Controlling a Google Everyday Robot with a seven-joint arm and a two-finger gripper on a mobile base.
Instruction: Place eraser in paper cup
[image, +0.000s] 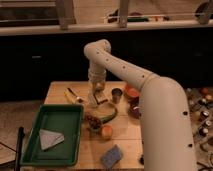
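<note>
The robot's white arm (125, 75) is the biggest thing in view. It rises from the near right, bends at the far middle and drops straight down over the wooden bench (60, 90). A green tray (30, 137) takes up the near left of the bench, with a grey cloth (50, 139) lying in it. A blue sponge (112, 156) sits near the front edge, well apart from the work.

The claw (95, 94) hangs low over the far middle of the bench. A banana (75, 96) lies to its left and a small metal cup (116, 95) stands to its right. Whether the claw is clenched or released cannot be told.

A pale shape right under the claw is probably the paper cup (92, 101). A small dark shape touching or just beside it on the right may be the claw's own fingertip or the eraser. It cannot be told whether the eraser rests on the bench, is held, or is already in the cup.

Judged from this, the task is at or close to the placing step, since the claw is lined up over the cup rather than reaching elsewhere. What seems left is to release the eraser into the cup and then lift the arm clear. Nothing here shows the placement as finished.
</note>
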